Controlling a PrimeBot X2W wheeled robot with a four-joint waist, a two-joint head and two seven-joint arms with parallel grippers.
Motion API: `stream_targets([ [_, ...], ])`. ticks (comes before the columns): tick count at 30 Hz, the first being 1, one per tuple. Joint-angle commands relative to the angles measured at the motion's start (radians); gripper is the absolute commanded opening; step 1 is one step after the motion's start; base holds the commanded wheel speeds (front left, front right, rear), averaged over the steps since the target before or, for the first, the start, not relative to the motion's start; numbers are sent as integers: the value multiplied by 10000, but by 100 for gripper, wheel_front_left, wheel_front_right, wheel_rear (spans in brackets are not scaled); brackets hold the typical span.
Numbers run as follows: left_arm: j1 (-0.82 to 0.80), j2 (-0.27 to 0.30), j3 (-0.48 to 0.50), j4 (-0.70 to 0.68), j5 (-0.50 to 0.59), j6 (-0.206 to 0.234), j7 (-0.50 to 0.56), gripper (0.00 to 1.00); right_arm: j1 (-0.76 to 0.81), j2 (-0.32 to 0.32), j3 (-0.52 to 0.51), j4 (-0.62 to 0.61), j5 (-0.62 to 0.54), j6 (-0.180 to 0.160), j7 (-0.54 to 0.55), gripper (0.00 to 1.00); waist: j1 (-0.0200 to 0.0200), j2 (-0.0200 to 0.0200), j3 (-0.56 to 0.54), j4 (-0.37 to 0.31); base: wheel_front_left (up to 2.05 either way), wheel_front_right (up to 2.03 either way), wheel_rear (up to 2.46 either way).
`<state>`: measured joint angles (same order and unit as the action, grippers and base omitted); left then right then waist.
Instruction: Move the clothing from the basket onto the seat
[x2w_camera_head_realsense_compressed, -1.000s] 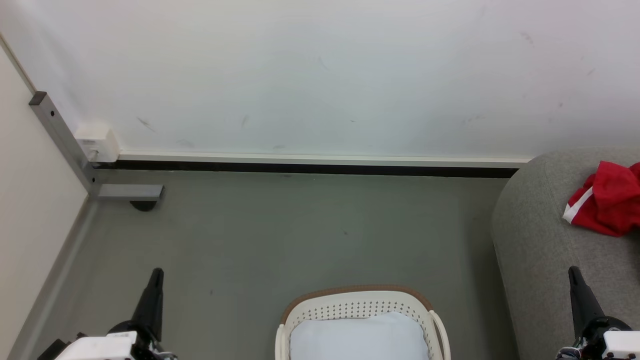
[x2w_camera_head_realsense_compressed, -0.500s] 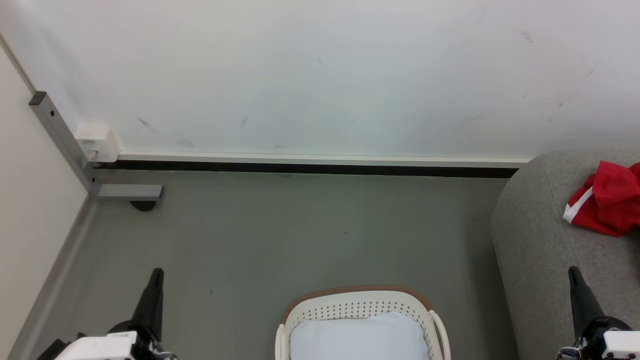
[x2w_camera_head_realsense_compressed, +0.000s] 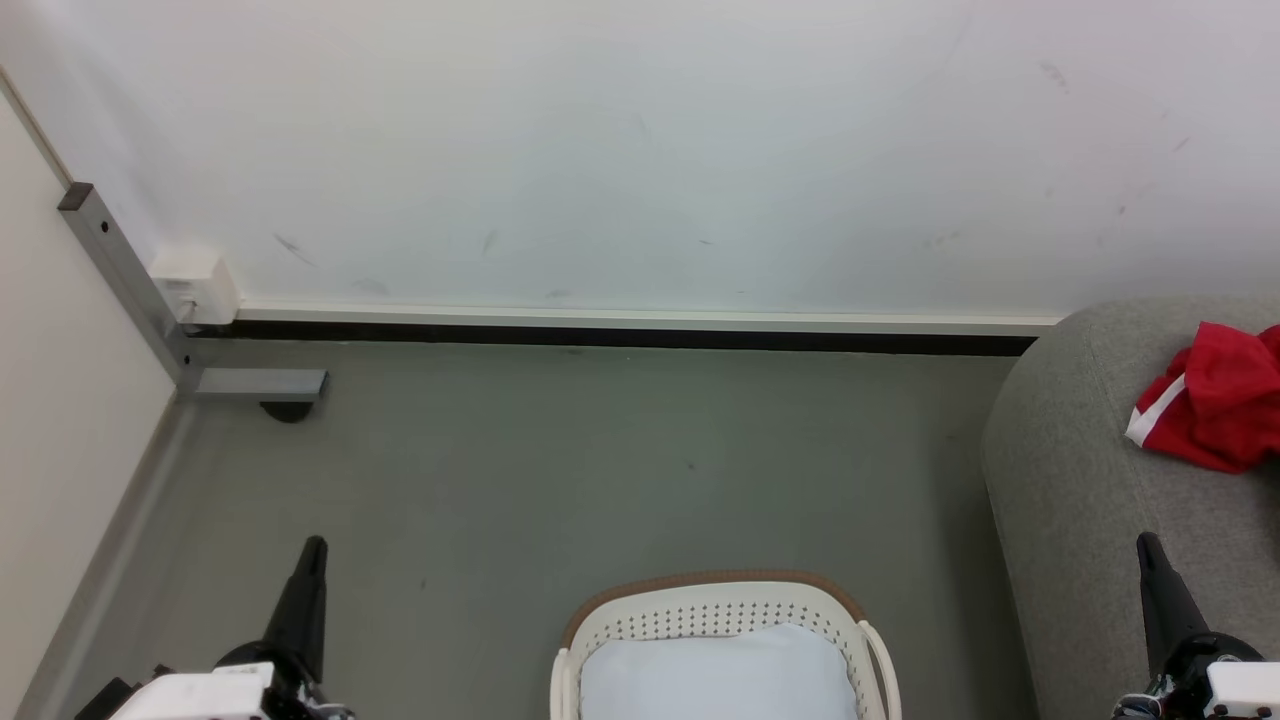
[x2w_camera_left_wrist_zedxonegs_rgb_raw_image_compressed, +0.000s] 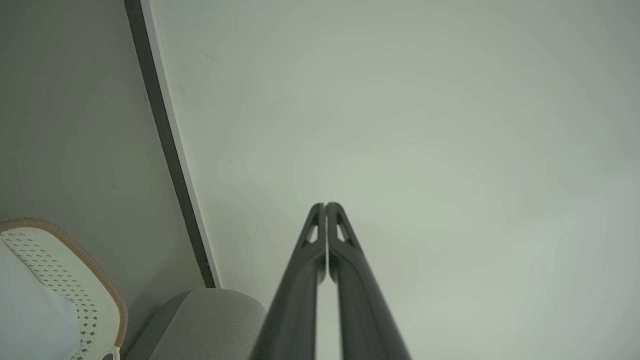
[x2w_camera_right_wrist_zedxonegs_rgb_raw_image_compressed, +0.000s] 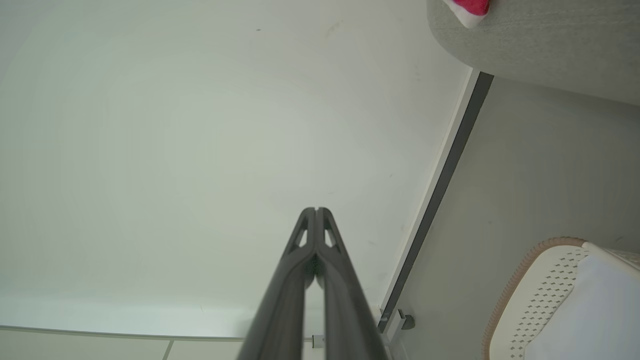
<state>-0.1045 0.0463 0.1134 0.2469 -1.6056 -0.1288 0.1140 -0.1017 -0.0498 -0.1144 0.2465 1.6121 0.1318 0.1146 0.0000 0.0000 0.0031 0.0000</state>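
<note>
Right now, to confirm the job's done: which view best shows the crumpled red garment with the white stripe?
The head view: the crumpled red garment lies on the light-grey fabric seat, white stripe plain, right side cropped. The right wrist view catches a red-and-white corner at its top edge; the left wrist view, the seat's corner.

Over the last second nothing in view has moved or changed.
</note>
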Motion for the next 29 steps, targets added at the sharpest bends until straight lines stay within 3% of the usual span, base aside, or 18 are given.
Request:
stream_targets([
  [1,-83,74,20,-36,-135,-38,40,0,-119,-4,-28,-45,11,-21,28,0,0,0,0,0,0,0,0],
  [29,-83,74,19,-35,-136,-38,39,0,-119,-4,-25,-44,13,-21,26,0,0,0,0,0,0,0,0],
])
